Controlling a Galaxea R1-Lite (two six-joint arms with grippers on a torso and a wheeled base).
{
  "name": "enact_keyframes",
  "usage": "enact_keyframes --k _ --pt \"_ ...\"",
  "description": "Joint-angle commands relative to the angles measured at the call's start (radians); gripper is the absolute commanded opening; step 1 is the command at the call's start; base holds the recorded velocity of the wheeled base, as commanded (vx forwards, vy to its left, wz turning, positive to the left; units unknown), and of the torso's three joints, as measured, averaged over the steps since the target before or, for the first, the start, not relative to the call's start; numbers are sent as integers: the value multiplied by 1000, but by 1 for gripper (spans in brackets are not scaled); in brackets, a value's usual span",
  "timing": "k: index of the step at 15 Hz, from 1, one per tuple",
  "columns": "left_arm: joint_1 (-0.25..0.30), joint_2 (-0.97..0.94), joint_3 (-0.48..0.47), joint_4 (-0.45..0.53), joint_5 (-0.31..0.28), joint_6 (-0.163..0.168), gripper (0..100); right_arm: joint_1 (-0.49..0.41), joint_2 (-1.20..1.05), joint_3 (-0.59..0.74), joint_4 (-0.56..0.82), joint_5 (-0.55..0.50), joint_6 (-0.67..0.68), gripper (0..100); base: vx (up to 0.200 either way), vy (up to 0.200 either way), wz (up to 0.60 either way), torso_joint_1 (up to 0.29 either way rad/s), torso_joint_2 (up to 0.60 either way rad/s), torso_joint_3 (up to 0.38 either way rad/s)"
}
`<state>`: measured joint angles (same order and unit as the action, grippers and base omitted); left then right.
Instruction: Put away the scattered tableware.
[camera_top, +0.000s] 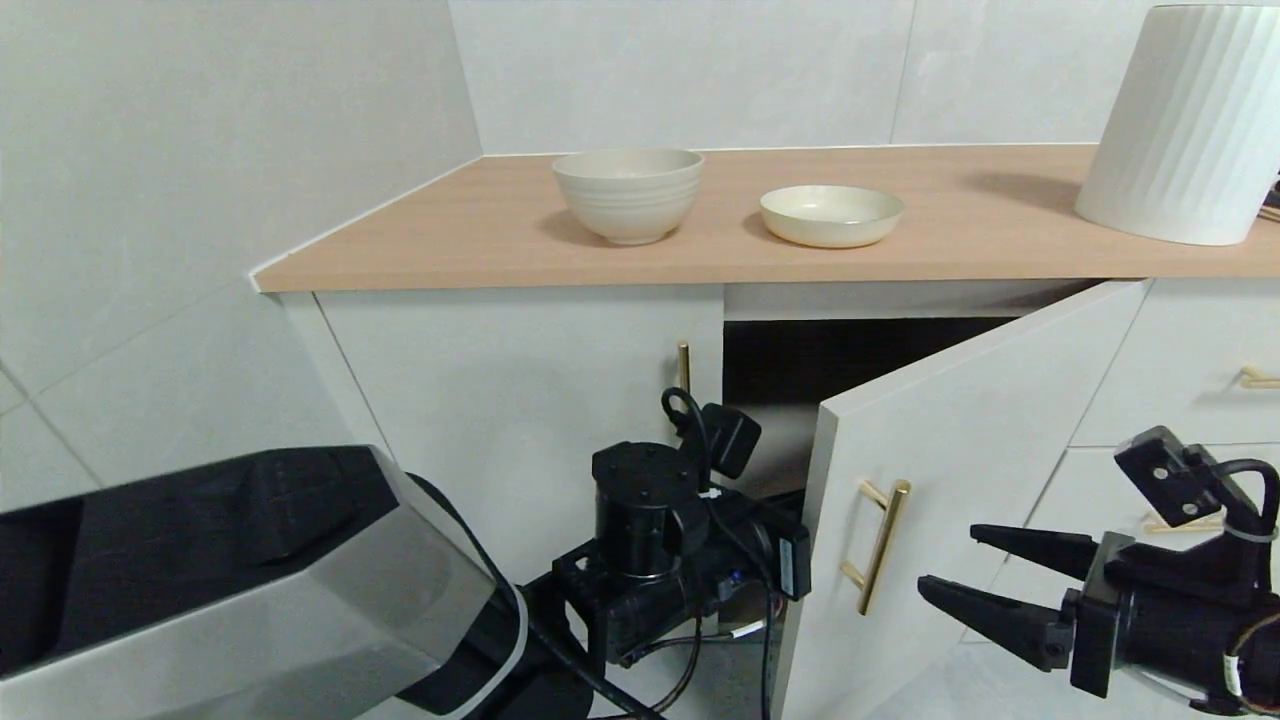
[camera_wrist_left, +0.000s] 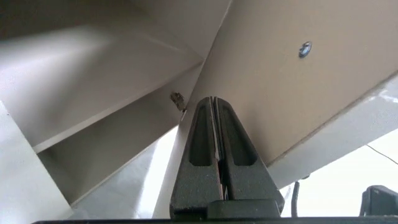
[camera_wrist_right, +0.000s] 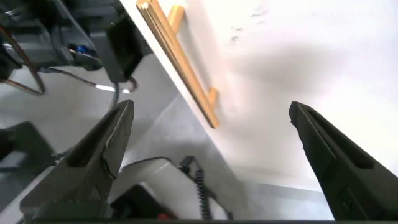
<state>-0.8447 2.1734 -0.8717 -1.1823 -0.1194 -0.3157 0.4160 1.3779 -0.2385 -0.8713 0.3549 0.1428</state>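
Note:
On the wooden counter (camera_top: 480, 235) stand a deep cream bowl (camera_top: 627, 193) and, to its right, a shallow cream dish (camera_top: 831, 214). Below them a white cabinet door (camera_top: 960, 450) with a brass handle (camera_top: 880, 545) stands swung open. My left gripper (camera_wrist_left: 213, 102) is shut with nothing in it, its tips at the inner edge of that door (camera_wrist_left: 298, 81). In the head view the left wrist (camera_top: 650, 510) sits low at the cabinet opening. My right gripper (camera_top: 948, 557) is open just right of the handle (camera_wrist_right: 180, 59), holding nothing.
A tall white ribbed container (camera_top: 1190, 120) stands on the counter at the far right. A closed door with a brass handle (camera_top: 684, 366) is left of the opening, and drawers (camera_top: 1200, 370) are to the right. The cabinet's inside (camera_wrist_left: 93, 112) shows bare shelving.

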Motion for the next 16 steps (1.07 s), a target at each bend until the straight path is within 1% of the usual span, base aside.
enact_keyframes --k 1,2,3,4,5,6,8,10,11,12,13,15,16 --pt "-10 -30 17 -5 1 -3 0 -2 -100 -5 20 -25 -14 100 0 0 0 0 0 0" --pt "-20 -50 36 -3 -9 -3 0 -5 -148 -65 120 -27 -14 100 0 0 0 0 0 0" --pt "-31 -53 34 0 -14 -3 0 -20 -191 -127 247 -28 -14 100 0 0 0 0 0 0" --pt "-37 -53 31 7 -16 -3 0 -34 -235 -199 390 -30 -14 100 0 0 0 0 0 0" --pt "-47 -57 33 29 -16 -3 0 -39 -287 -297 574 -31 -15 100 0 0 0 0 0 0" --pt "-50 -64 36 41 -16 -3 0 -40 -307 -349 661 -33 -15 100 0 0 0 0 0 0" --pt "-65 -76 34 64 -16 -3 0 -42 -310 -360 678 -33 -15 100 0 0 0 0 0 0" --pt "-74 -78 31 66 -16 -3 0 -45 -312 -357 681 -33 -15 100 0 0 0 0 0 0" --pt "-77 -75 14 92 -26 -3 0 -78 -324 -355 684 -33 -15 100 0 0 0 0 0 0" --pt "-77 -78 -10 153 -48 -5 0 -86 -332 -355 684 -33 -15 100 0 0 0 0 0 0" --pt "-76 -78 -26 187 -57 -5 0 -89 -335 -357 684 -33 -15 100 0 0 0 0 0 0" --pt "-77 -83 -90 291 -63 -5 0 -91 -344 -358 684 -33 -15 100 0 0 0 0 0 0" --pt "-77 -84 -105 313 -63 -6 0 -92 -347 -360 684 -33 -15 100 0 0 0 0 0 0"
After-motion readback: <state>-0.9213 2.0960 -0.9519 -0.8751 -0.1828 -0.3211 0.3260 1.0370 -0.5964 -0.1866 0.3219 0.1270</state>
